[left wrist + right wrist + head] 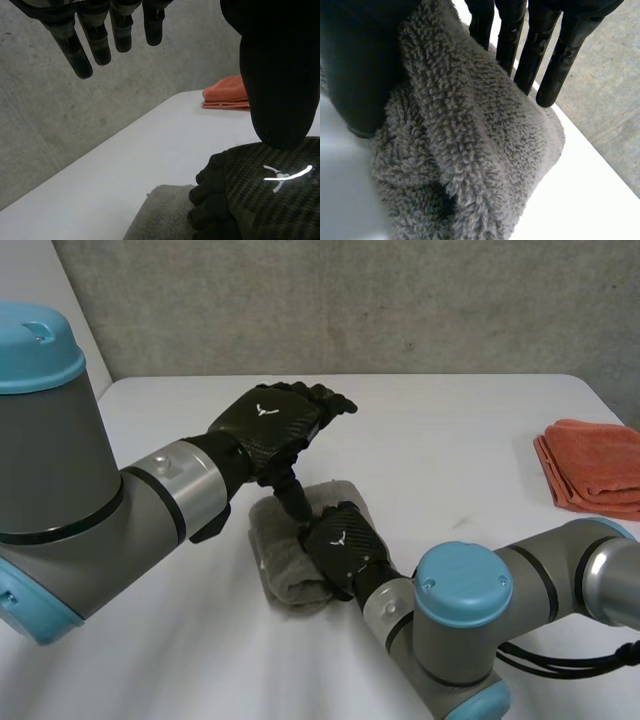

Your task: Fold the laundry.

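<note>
So your grey towel (283, 558) is sitting folded up in the middle of the white table (460, 440), close to the robot. Your right hand (345, 545) is lying on top of its right half. In the right wrist view a ridge of the terry is caught between the thumb (360, 70) and the straight fingers (540, 55), which are a bit fanned out over the cloth. Your left hand (272, 425) hovers over the towel's far end with nothing in it: fingers (82, 47) straight and slightly apart, thumb (280, 75) pointing down at the back of the right hand (can't tell if it actually touches). A folded orange towel (593, 468) lies well apart at the table's right edge
</note>
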`<state>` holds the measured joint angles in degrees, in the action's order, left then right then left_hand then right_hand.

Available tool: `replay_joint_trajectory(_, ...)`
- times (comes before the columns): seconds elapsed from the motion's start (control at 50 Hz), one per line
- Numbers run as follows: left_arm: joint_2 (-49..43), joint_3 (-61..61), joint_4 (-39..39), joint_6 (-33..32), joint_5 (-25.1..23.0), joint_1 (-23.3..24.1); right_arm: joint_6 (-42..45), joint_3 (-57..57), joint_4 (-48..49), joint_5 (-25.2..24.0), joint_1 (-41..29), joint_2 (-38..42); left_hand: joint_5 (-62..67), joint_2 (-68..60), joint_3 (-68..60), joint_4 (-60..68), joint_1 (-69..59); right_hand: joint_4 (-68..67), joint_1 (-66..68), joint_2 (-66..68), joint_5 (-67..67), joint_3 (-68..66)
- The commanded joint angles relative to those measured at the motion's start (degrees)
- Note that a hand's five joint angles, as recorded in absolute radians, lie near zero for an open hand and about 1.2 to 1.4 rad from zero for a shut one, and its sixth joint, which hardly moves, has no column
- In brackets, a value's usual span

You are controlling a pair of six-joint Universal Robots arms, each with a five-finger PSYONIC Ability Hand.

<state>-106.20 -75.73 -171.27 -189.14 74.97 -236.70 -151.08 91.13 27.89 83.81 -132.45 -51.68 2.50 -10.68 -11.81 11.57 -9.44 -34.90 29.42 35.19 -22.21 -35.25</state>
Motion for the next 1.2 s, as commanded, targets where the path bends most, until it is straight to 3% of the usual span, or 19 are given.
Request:
replay_joint_trajectory(0.02,-0.06,-0.21,-0.03,0.08,0.0,0.01,-0.1,-1.48,-0.2,-0.23,0.0,0.96,-2.12,0.3,1.43,-1.19,-0.94,-20.73,26.21,20.43,-23.41,-20.37)
replay_joint_trajectory(0.22,0.03,-0.65,-0.03,0.0,0.0,-0.34,-0.01,-1.74,-1.52,-0.49,2.19,0.09,-2.12,0.3,1.43,-1.19,-0.94,-35.57,41.05,35.27,-38.26,-35.21)
replay_joint_trajectory(0.38,0.2,-1.26,-0.03,0.08,0.0,-1.22,0.61,2.38,-4.77,-2.33,12.64,-5.45,-2.12,0.3,1.43,-1.19,-0.94,-36.58,42.06,36.29,-39.27,-36.23)
replay_joint_trajectory(0.46,0.29,-1.61,-0.03,0.0,0.0,-1.4,3.41,4.32,-5.3,-6.1,20.98,-8.0,-2.12,0.3,1.43,-1.19,-0.94,-37.09,42.57,36.79,-39.77,-36.73)
replay_joint_trajectory(0.6,0.12,-1.88,-0.03,0.08,0.0,-1.84,9.22,2.83,-5.83,-9.45,30.4,-7.3,-2.12,0.3,1.43,-1.19,-0.94,-37.59,43.07,37.29,-40.28,-37.23)
replay_joint_trajectory(0.76,0.12,-2.4,-0.12,0.0,0.0,-2.37,11.07,-10.78,-10.92,-11.83,34.8,-2.29,-2.12,0.3,1.43,-1.19,-0.94,-42.47,47.95,42.17,-45.15,-42.11)
replay_joint_trajectory(0.98,0.12,-2.49,-0.12,0.0,0.18,-2.89,9.84,-39.52,-14.35,-12.88,38.32,4.65,-2.12,0.3,1.43,-1.19,-0.94,-45.1,50.58,44.81,-47.79,-44.75)
replay_joint_trajectory(1.2,0.12,-2.58,-0.12,0.08,0.18,-2.98,9.66,-53.77,-14.18,-27.2,46.31,10.45,-2.12,0.3,1.43,-1.19,-0.94,-45.1,50.58,44.81,-47.79,-44.75)
